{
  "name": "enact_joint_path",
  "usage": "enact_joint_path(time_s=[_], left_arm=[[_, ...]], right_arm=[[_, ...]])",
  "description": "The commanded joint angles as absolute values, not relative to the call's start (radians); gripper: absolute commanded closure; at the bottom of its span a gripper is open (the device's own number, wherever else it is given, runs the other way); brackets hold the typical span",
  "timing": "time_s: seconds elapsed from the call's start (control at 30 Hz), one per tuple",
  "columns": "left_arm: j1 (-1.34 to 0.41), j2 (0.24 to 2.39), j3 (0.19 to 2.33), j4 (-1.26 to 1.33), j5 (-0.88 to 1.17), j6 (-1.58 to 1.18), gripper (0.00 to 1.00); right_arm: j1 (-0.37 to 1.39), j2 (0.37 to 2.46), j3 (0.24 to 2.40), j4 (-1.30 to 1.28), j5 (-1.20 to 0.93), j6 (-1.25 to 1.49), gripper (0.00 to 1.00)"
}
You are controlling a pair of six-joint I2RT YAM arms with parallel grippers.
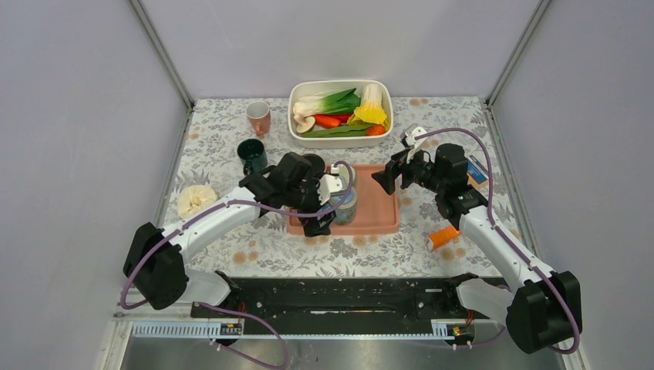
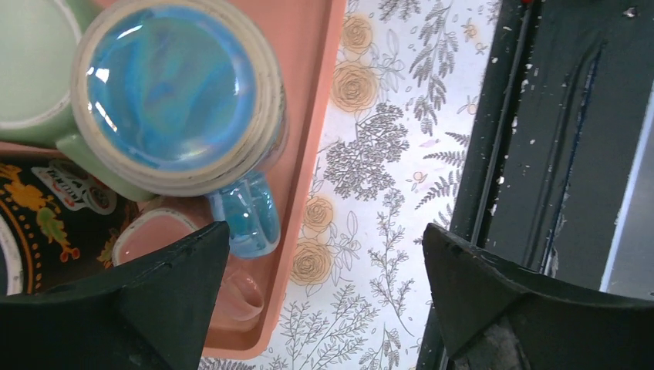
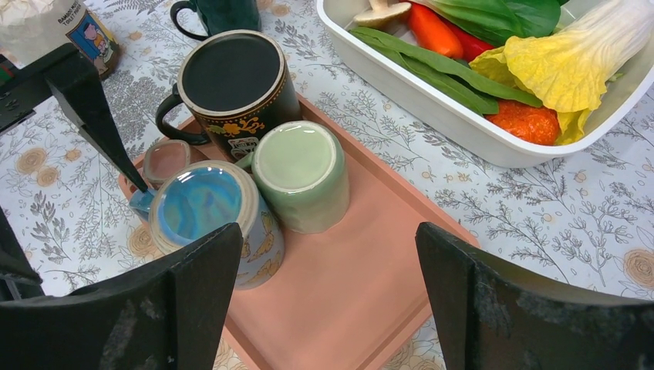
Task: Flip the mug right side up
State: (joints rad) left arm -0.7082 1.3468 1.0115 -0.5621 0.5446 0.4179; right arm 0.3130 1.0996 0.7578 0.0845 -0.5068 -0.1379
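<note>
Several mugs stand base up on the pink tray (image 1: 378, 210): a blue-glazed butterfly mug (image 3: 202, 210) (image 2: 173, 92), a pale green mug (image 3: 301, 168), a black patterned mug (image 3: 231, 83) and a small pink cup (image 3: 165, 159). My left gripper (image 1: 319, 221) (image 2: 324, 258) hangs open over the tray's near edge, just beside the blue mug's handle (image 2: 247, 212), holding nothing. My right gripper (image 1: 390, 176) (image 3: 330, 235) is open above the tray's bare right half, facing the mugs, and it is empty too.
A white dish of toy vegetables (image 1: 340, 112) sits at the back. An upright pink cup (image 1: 259, 117) and a dark green mug (image 1: 252, 154) stand left of it. A cream cloth (image 1: 196, 200) lies at the left and an orange item (image 1: 443, 236) at the right.
</note>
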Motion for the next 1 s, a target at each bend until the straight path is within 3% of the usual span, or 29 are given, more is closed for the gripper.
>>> enact_joint_path(time_s=[0.0,0.23,0.7,0.97], left_arm=[[-0.708,1.343,1.063,-0.546,0.479,0.415,0.02],[-0.658,1.339,1.067,-0.614,0.485,0.420,0.01],[-0.570,1.495,1.145,-0.710,0.710,0.426,0.02],[-0.580,1.432,1.125,-0.652,0.685,0.396,0.04]], right_arm=[[0.303,1.070,0.754,0.122,-0.498,-0.149,0.08],[0.301,1.070,0.753,0.125,-0.506,-0.143,0.08],[0.291,1.061,0.749,0.127,-0.508,-0.144,0.08],[0.292,1.071,0.748,0.129,-0.511,-0.147,0.07]])
